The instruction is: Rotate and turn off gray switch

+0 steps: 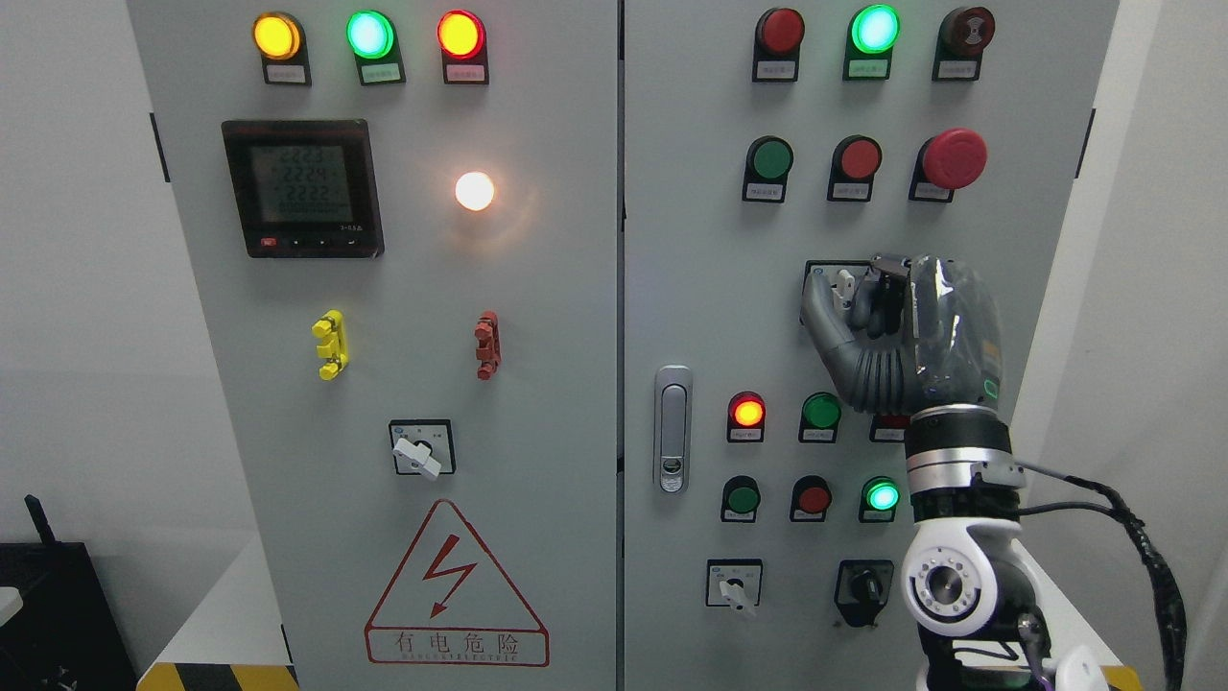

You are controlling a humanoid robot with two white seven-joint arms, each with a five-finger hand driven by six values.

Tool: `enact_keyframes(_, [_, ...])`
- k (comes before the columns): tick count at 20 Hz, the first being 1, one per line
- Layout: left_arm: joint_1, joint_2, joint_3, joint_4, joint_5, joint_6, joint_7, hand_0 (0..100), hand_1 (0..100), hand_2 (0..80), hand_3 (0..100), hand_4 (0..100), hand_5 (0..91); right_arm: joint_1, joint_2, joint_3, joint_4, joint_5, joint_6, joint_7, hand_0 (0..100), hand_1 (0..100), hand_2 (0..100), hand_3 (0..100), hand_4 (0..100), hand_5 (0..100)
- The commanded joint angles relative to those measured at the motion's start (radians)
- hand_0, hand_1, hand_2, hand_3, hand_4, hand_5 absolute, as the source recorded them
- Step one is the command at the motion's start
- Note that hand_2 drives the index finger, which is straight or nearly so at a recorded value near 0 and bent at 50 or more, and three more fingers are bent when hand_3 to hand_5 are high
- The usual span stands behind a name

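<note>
The gray rotary switch (844, 288) sits on a black-framed plate on the right cabinet door, below the row of push buttons. Its pale knob stands roughly upright and shows between the digits of my right hand (854, 293). The right arm rises from the lower right, with the palm covering the plate's right half. The thumb (818, 312) lies against the knob's left side and the curled fingers (887, 293) close in from the right, so the hand is shut on the knob. The left arm is out of view.
A similar white-handled switch (420, 454) is on the left door, and two more selectors (737, 585) (866, 583) sit low on the right door. A red mushroom button (953, 158) is above the hand, a door handle (673, 429) to its left, and lit indicator lamps (747, 413) below.
</note>
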Motion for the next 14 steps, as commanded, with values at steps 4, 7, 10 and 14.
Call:
enact_keyframes(4, [-0.009, 0.001, 0.008, -0.025, 0.02, 0.001, 0.0, 12, 39, 0.0, 0, 0, 0.0, 0.004, 0.006, -0.001, -0.002, -0.001, -0.002, -0.003, 48, 43, 73, 100, 100, 100])
enact_keyframes(7, [-0.009, 0.0, 0.008, -0.025, 0.02, -0.001, 0.0, 12, 39, 0.0, 0, 0, 0.0, 0.006, 0.005, -0.001, -0.005, -0.001, -0.002, -0.005, 48, 43, 73, 100, 100, 100])
enact_keyframes(10, [-0.009, 0.001, 0.008, -0.025, 0.02, -0.001, 0.0, 12, 39, 0.0, 0, 0, 0.0, 0.007, 0.003, -0.001, -0.01, -0.002, -0.003, -0.005, 48, 43, 73, 100, 100, 100])
enact_keyframes(14, [-0.009, 0.0, 0.008, -0.025, 0.02, -0.001, 0.001, 12, 39, 0.0, 0, 0, 0.0, 0.007, 0.003, -0.001, -0.021, -0.002, -0.006, -0.006, 48, 43, 73, 100, 100, 100])
